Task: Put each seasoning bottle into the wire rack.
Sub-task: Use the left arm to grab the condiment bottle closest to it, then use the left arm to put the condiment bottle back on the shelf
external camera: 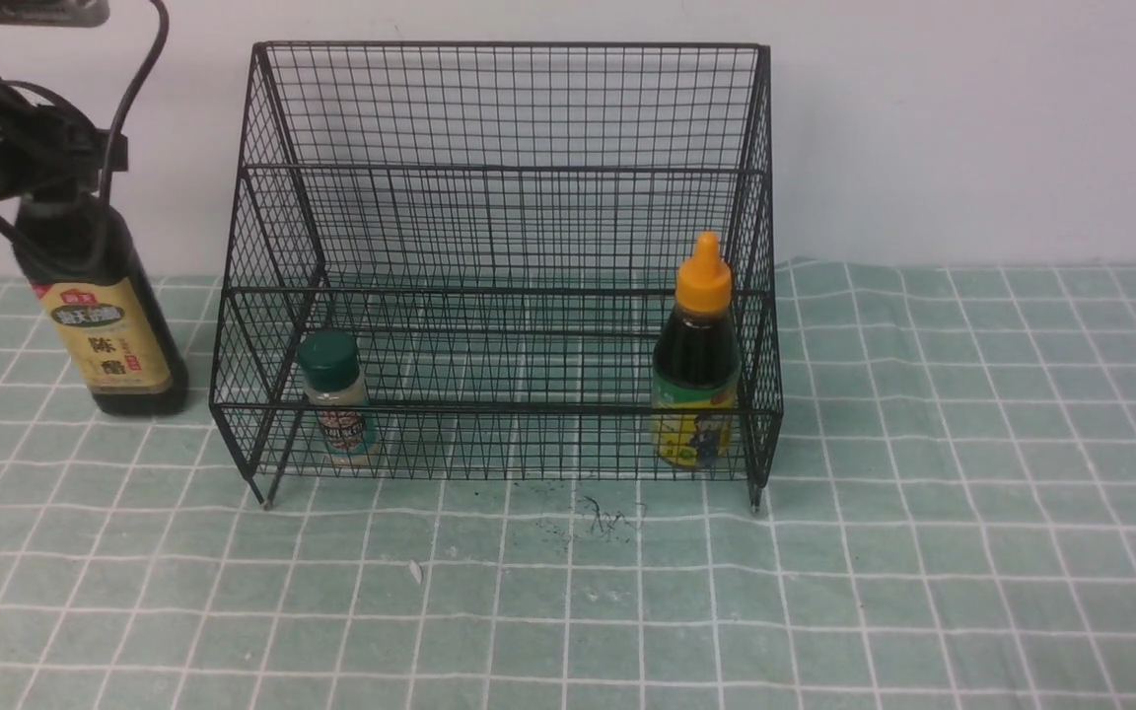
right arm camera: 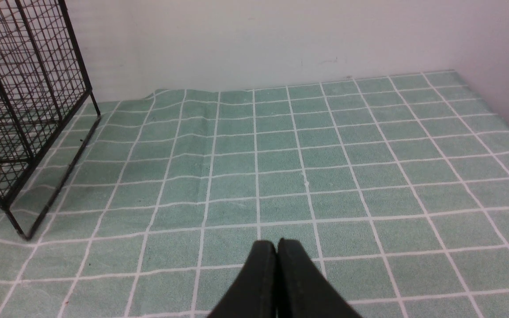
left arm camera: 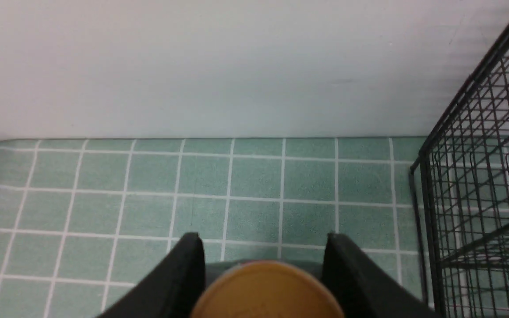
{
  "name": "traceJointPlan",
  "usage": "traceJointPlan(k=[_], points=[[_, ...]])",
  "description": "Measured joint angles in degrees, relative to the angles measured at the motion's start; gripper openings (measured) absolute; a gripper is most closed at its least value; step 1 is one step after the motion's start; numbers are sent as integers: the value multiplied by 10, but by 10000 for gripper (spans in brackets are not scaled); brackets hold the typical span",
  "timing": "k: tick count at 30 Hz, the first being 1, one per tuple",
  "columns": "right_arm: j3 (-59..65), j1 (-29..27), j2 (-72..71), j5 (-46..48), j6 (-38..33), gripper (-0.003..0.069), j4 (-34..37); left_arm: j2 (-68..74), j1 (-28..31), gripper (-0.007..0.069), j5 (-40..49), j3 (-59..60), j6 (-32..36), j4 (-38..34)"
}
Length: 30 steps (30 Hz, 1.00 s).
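wire rack [external camera: 499,227] holding green-capped shaker [external camera: 335,396], squeeze bottle [external camera: 695,360]

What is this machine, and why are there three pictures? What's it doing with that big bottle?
It's a robot with two arms, each ending in a gripper. One picture looks forward from between the arms; the other two come from cameras on each wrist. On the green checked cloth stands a black wire rack. A green-capped shaker and an orange-nozzled squeeze bottle already sit inside. The left gripper straddles the gold cap of the vinegar bottle, standing outside the rack. The right gripper is shut and empty.
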Motion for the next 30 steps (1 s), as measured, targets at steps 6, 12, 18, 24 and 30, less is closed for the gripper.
traceJointPlan(k=[6,12,18,24,30], points=[[0,0,0,0,0,-13,0,-82,1,310,23,-42,-9,5],[0,0,0,0,0,-13,0,-122,1,309,46,-108,-16,-12],[0,0,0,0,0,-13,0,-124,1,309,69,-153,-16,-85],[0,0,0,0,1,-13,0,-124,-14,309,67,-157,5,-150],[0,0,0,0,2,-13,0,-96,-73,309,23,-158,23,-153]])
